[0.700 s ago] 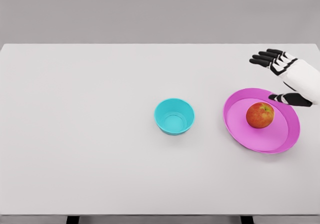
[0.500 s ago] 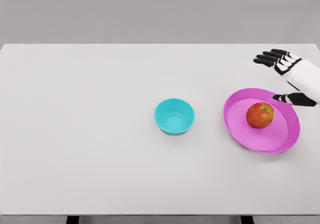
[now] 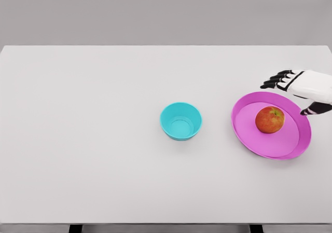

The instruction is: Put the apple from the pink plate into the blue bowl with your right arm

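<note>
You had the right hand (image 3: 301, 87) at the far right edge of the table (image 3: 104, 155), hovering over the far right rim of the pink plate (image 3: 244, 134), with its arm entering from the right side of the view. Its black fingers (image 3: 274, 80) were spread and pointing left, the thumb apart on the near side, and it held nothing. The apple (image 3: 270, 120) sat on the plate, about at the plate's middle, just near and left of the hand and not touching it. The blue bowl (image 3: 180, 121) stood upright and empty to the left of the plate, with a strip of bare table between the two. The left arm did not show at all. As I judged it, you were in the approach step: the reach toward the apple was under way, but no grasp had begun and nothing of the transfer was done. The next move called for you to bring the open hand down and nearer so the fingers and thumb bracketed the apple, then close on it firmly, since a round fruit could roll on the smooth plate if nudged from one side. After that came a lift clear of the plate's rim and a carry left to above the bowl.
</note>
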`<control>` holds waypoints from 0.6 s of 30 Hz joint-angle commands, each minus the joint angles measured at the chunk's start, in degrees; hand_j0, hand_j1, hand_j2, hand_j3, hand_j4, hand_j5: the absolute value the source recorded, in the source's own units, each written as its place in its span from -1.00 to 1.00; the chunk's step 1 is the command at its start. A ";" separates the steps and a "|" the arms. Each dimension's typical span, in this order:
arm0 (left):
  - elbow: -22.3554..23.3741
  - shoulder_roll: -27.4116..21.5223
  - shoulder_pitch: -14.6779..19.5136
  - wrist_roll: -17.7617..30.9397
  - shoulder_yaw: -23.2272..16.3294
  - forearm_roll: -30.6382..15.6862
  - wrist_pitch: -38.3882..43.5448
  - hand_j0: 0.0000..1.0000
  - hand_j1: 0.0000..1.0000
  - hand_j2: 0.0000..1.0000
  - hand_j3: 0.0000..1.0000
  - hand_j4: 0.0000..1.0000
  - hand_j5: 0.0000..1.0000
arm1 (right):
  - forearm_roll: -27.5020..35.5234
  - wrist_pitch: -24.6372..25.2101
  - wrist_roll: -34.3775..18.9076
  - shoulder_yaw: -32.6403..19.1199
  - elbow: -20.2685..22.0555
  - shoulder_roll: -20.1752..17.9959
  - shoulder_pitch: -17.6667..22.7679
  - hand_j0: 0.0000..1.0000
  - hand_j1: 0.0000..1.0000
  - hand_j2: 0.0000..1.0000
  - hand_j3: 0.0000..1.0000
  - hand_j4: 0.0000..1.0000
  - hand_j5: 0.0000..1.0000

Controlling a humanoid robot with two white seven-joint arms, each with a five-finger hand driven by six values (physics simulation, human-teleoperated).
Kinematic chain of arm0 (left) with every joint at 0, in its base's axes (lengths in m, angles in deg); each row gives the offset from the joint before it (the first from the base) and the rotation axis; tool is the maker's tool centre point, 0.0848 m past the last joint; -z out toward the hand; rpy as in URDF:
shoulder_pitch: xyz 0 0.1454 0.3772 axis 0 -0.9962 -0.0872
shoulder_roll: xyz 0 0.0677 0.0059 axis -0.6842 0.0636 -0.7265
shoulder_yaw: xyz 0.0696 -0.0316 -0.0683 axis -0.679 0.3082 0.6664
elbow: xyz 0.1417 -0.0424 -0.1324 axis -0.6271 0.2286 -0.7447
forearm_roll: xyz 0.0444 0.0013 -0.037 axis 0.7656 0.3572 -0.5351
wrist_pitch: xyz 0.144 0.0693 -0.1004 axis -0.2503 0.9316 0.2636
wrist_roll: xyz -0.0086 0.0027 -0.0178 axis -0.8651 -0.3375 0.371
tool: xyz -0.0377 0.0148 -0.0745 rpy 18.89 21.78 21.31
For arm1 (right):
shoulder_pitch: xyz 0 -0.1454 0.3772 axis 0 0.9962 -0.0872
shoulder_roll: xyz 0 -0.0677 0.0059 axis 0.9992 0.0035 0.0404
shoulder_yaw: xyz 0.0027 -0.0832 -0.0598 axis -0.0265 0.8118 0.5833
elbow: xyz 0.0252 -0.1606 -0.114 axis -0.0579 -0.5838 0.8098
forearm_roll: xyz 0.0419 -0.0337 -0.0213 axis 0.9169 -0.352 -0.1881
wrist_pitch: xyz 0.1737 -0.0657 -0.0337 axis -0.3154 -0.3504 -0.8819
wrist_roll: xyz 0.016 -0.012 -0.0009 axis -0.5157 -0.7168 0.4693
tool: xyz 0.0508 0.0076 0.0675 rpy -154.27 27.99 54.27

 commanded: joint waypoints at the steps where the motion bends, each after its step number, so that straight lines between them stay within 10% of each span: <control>1: -0.05 0.00 0.00 0.01 0.01 0.00 0.01 1.00 1.00 1.00 1.00 1.00 1.00 | 0.20 0.08 -1.15 4.26 -1.46 0.84 0.00 1.00 1.00 1.00 1.00 1.00 1.00; 18: -0.05 0.00 0.00 0.01 0.01 0.00 0.01 1.00 1.00 1.00 1.00 1.00 1.00 | 0.03 0.08 -1.15 10.85 -6.82 3.12 -4.39 1.00 1.00 1.00 1.00 1.00 1.00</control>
